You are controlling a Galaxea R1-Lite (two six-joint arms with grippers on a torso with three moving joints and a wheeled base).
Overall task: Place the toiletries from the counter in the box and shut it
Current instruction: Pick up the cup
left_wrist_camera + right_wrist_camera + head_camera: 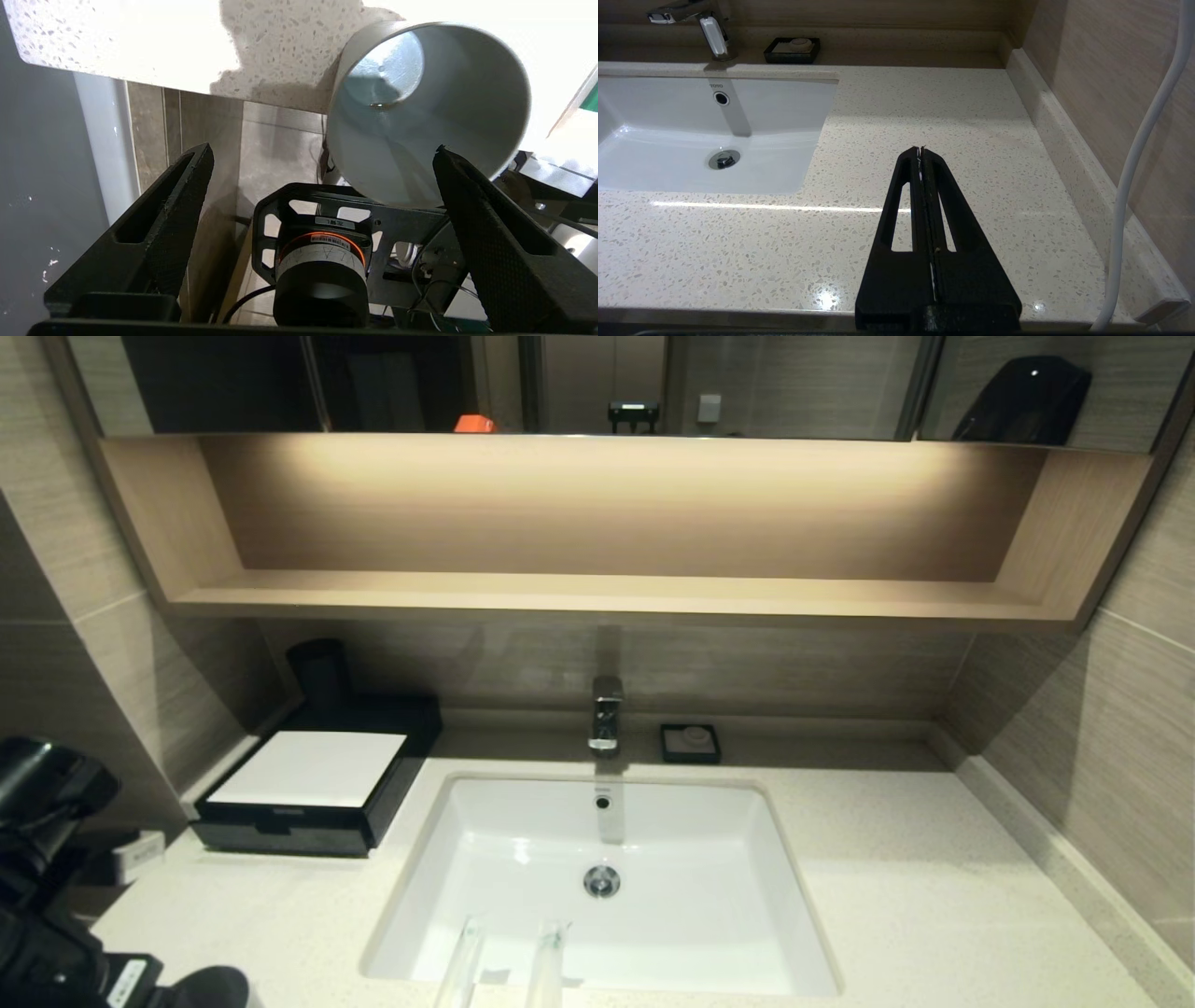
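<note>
A: The jaws of the left gripper (322, 154) stand wide apart with nothing between them; those of the right gripper (922, 154) are pressed together, empty, parked over bare bench (962, 121) to the right of the sink (658, 140).

B: Where is the left one exactly?

A: Low, off the bench's front-left corner. Its wrist view looks over the speckled edge toward a light grey cup (434, 102) just ahead of one jaw; the cup touches neither jaw, as far as I can tell. In the head view only the arm's dark body shows at the lower left.

B: And the toiletries?

A: Two slim clear-wrapped packets (509, 966) lie side by side at the front rim of the sink, their far ends reaching over the basin, near ends cut off by the frame's bottom. They sit well apart from the box (308, 793), which rests at the back left of the bench. Its drawer front looks flush, so shut.

B: So which step is this?

A: I judge it the very start: nothing packed, the left arm only setting out. Next, I'd guess, it must either pull the drawer open or reach across to the packets. They lie flat and thin, so the jaws would need to come down straddling one across its width and close low.
</note>
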